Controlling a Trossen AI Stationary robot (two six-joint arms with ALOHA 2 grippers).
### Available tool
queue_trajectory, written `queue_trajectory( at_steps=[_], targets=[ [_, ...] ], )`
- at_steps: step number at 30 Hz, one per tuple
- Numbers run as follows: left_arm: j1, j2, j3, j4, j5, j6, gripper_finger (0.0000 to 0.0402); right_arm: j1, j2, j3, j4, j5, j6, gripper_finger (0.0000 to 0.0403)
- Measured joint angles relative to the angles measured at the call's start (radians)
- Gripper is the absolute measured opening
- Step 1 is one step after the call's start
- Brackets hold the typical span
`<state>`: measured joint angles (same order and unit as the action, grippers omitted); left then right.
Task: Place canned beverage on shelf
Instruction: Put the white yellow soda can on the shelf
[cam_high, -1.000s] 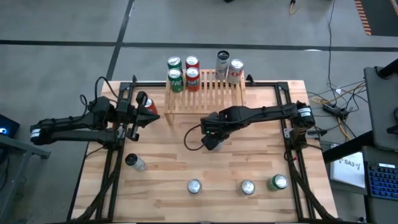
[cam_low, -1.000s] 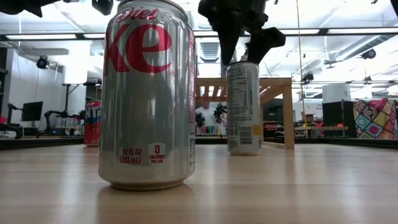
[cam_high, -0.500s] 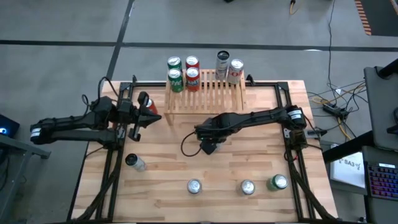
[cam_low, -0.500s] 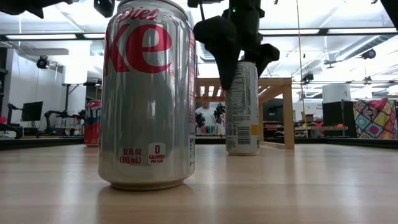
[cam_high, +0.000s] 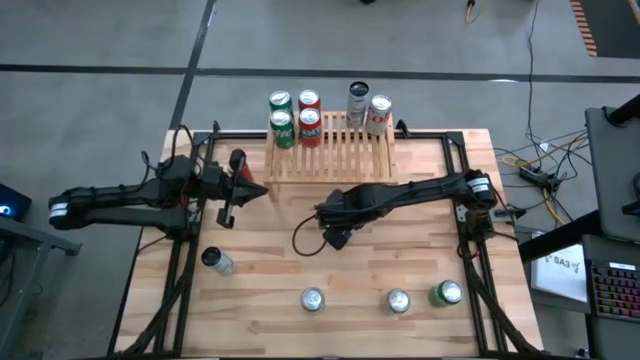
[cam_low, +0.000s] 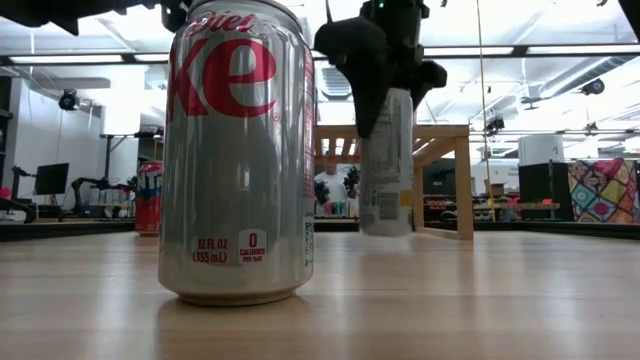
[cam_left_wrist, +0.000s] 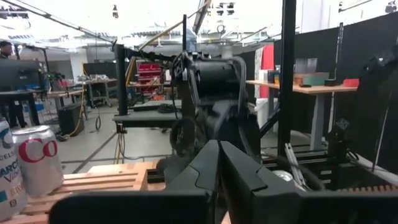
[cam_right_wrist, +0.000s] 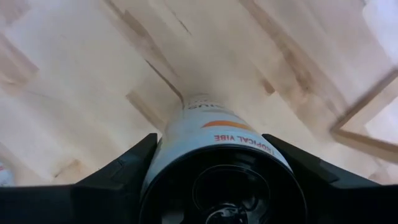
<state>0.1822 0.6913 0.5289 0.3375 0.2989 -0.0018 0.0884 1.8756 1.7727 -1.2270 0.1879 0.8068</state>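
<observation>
Wooden bench (cam_high: 400, 265): our right gripper (cam_low: 385, 75) clamps the pale can (cam_low: 386, 165), lifted. A loose hold may drop it before the shelf (cam_high: 330, 150); left gripper (cam_high: 228, 200), we cannot tell.

From overhead I get even, bright light on the surface (cam_high: 400, 260), with only soft shadows under the arms. At table height, ceiling strip lights glare behind the big silver can (cam_low: 238, 150), which fills the near view. The can in my right hand (cam_right_wrist: 217, 180) is washed pale, and the wood past it blurs.
</observation>
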Motion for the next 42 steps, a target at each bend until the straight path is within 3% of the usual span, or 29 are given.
queue_trajectory(
  at_steps=[6,15,22,26,32,42],
  targets=[
    [0.000,0.034,0.000,-0.008,0.000,0.022,0.0040,0.010,-0.053,0.001,0.009,0.035,-0.059,0.0237],
    [-0.001,0.079,0.000,-0.009,0.007,0.049,0.0141,0.044,-0.166,0.001,0.177,0.118,-0.196,0.0237],
    [-0.037,0.154,0.000,-0.006,0.040,0.071,0.0234,0.101,-0.187,0.000,0.285,0.356,-0.301,0.0237],
    [-0.050,0.200,0.000,0.005,0.025,0.072,0.0271,0.119,-0.183,0.000,0.378,0.395,-0.349,0.0237],
    [-0.079,0.273,0.000,0.011,0.022,0.109,0.0286,0.127,-0.172,0.000,0.420,0.380,-0.362,0.0237],
    [-0.104,0.383,0.000,0.076,-0.128,0.170,0.0286,0.130,-0.162,-0.001,0.448,0.370,-0.367,0.0237]
  ],
)
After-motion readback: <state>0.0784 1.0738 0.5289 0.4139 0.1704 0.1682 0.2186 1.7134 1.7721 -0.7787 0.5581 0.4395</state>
